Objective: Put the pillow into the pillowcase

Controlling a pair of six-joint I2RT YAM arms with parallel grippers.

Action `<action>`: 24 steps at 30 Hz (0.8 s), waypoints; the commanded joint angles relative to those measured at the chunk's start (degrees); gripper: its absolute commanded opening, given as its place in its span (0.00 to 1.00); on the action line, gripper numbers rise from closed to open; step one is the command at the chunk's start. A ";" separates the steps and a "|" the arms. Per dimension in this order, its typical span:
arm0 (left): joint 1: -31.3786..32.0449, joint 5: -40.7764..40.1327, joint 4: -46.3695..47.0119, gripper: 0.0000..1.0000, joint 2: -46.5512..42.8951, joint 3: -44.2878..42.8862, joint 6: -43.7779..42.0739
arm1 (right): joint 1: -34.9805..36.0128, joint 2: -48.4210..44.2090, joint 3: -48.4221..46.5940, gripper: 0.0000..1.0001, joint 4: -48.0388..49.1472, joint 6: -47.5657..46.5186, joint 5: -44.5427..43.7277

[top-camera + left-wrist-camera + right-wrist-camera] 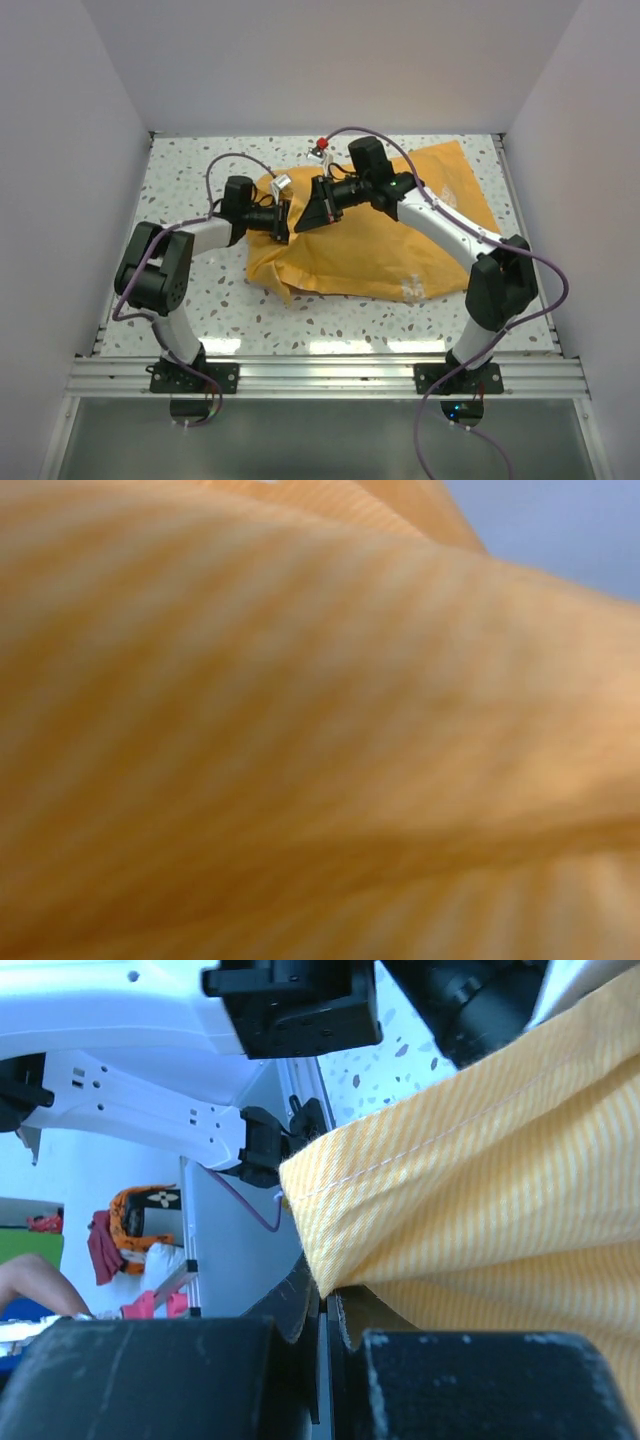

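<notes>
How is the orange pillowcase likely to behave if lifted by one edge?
Probably floppy: the pillowcase lies creased and folded on the table, so it should sag from a held edge. Likely light: thin striped cloth. The stitched hem in the right gripper may resist slipping.

Nothing legible; pale marks (412, 286) on the pillowcase (380, 250) may be lettering.

Blurred: pillowcase (300, 730), filling the left wrist view. Hidden: tips of left claw (284, 222), opening unclear. Too small to identify: red item (322, 143) on right wrist camera mount.
</notes>
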State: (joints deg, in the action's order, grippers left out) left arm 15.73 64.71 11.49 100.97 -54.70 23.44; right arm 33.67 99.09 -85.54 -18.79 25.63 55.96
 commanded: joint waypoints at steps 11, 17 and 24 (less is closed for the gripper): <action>-25.28 0.95 -49.77 0.89 -19.85 -7.43 -41.87 | 6.30 11.46 -4.01 0.00 3.23 -3.30 -8.06; -34.62 -3.70 -52.19 0.93 -16.68 -7.88 -40.94 | 10.19 31.05 -21.40 0.00 3.15 1.61 -14.65; -34.71 -10.39 -49.99 1.00 -13.69 -11.84 -43.37 | 4.49 26.89 -28.04 0.58 -1.69 -3.73 -14.31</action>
State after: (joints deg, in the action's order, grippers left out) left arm -19.03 56.82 -36.45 87.68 -63.18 -14.63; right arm 42.96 135.04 -110.80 -19.75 25.69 42.13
